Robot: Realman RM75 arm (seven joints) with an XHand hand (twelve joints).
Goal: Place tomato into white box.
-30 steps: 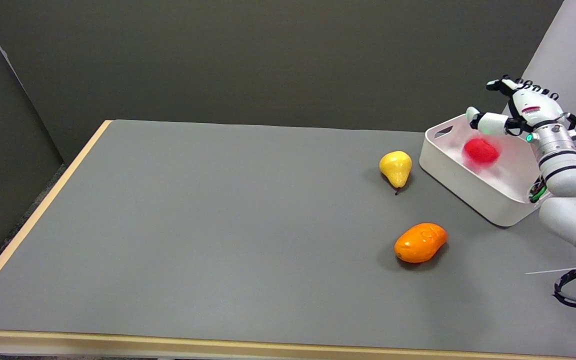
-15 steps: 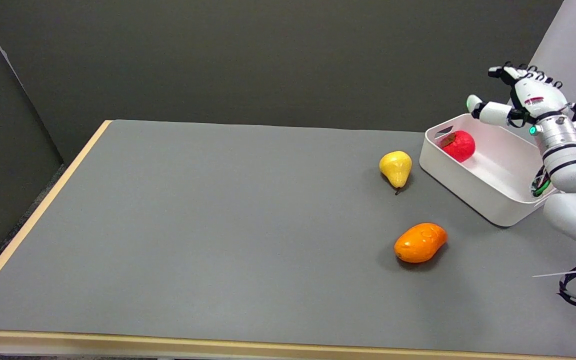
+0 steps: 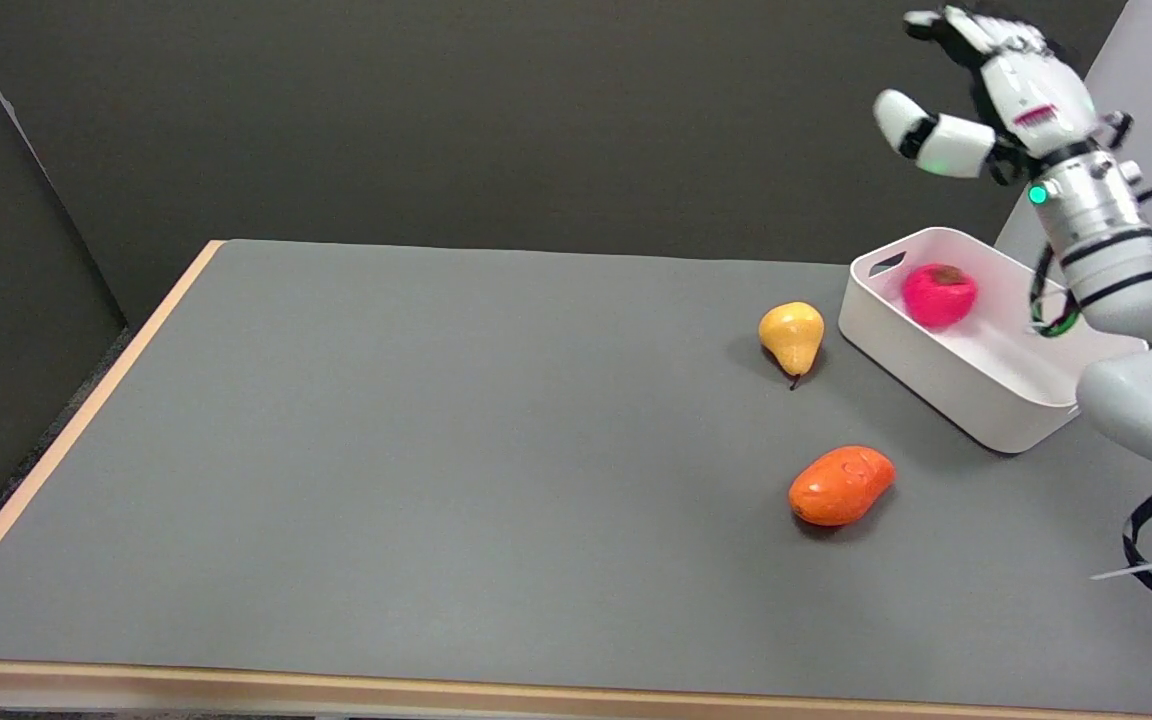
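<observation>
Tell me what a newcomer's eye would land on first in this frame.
Probably the red tomato lying inside the white box at the table's far right. Next, the right hand raised high above the box, fingers apart and holding nothing. On the grey table left of the box sit a yellow pear and, nearer the camera, an orange fruit.

Tomato lying inside white box, near its far end. Right hand high above box, fingers apart, holding nothing. Yellow pear beside box; orange mango nearer on gray table.
</observation>
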